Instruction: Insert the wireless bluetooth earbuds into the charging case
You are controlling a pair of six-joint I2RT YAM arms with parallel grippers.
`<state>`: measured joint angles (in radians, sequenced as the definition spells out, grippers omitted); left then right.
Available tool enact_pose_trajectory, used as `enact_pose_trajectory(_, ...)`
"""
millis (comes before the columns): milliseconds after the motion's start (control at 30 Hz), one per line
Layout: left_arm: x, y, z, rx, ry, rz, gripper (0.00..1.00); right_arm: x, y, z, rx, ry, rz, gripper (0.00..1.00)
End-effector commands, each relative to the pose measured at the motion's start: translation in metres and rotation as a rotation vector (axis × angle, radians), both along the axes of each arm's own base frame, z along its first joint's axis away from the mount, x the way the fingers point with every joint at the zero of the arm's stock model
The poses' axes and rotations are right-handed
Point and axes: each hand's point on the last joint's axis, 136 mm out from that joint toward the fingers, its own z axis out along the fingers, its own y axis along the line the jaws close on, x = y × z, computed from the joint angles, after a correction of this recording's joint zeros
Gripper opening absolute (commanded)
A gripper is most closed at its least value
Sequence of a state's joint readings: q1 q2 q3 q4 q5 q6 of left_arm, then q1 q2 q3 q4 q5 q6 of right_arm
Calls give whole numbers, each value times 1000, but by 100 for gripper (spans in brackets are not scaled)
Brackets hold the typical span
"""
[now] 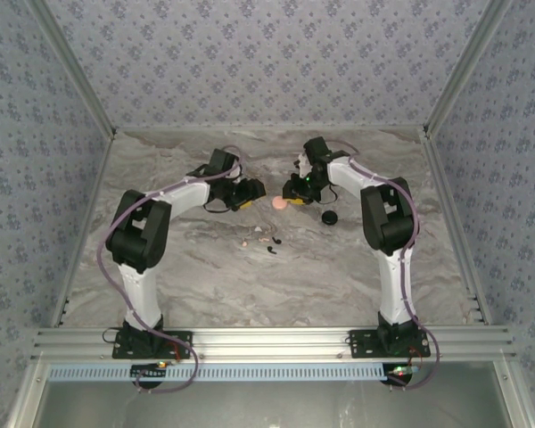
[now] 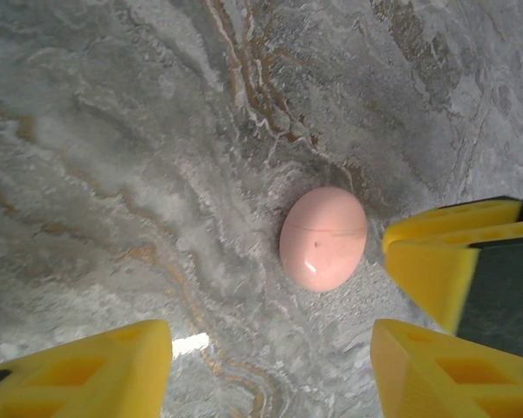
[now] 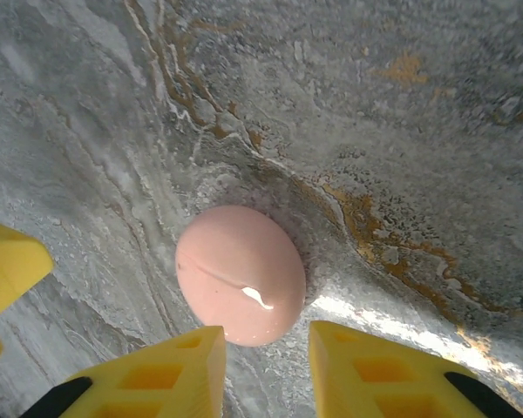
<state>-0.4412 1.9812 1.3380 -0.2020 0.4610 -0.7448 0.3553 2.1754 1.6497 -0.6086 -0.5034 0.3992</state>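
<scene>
Charging case [image 1: 330,217]: small, round, black, puck-shaped. It lies flat on the counter [image 1: 205,285], near the right gripper [image 1: 294,193], to that gripper's right and slightly closer to the arm bases. Nothing touches it. Lid state cannot be determined at this size.

Earbuds [image 1: 271,250]: two tiny black curved pieces, hook-like in outline. Both lie loose on the counter, close together, one just above the other in the top view. They sit toward the arm bases from the gap between the left gripper [image 1: 252,193] and the right gripper, clear of both. They are outside the charging case, well to its left. Exact orientation is too small to resolve.
</scene>
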Motion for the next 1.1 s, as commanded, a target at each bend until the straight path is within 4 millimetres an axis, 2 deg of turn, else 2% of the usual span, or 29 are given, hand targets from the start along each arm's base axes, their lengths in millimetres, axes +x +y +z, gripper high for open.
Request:
enact_pose_trajectory(0, 8, -15, 8, -48, -14, -18, 60, -3, 2, -5, 31, 28, 9, 31)
enact_pose_trajectory(300, 9, -23, -3, -60, 22, -31, 57, -6, 1, -15, 36, 68, -6, 29)
enact_pose_trajectory(633, 7, -34, -15, -68, 56, -51, 51, 0, 2, -21, 57, 62, -20, 25)
enact_pose_trajectory(1067, 7, -47, -24, -96, 82, -71, 46, -2, 1, -29, 59, 86, -32, 23)
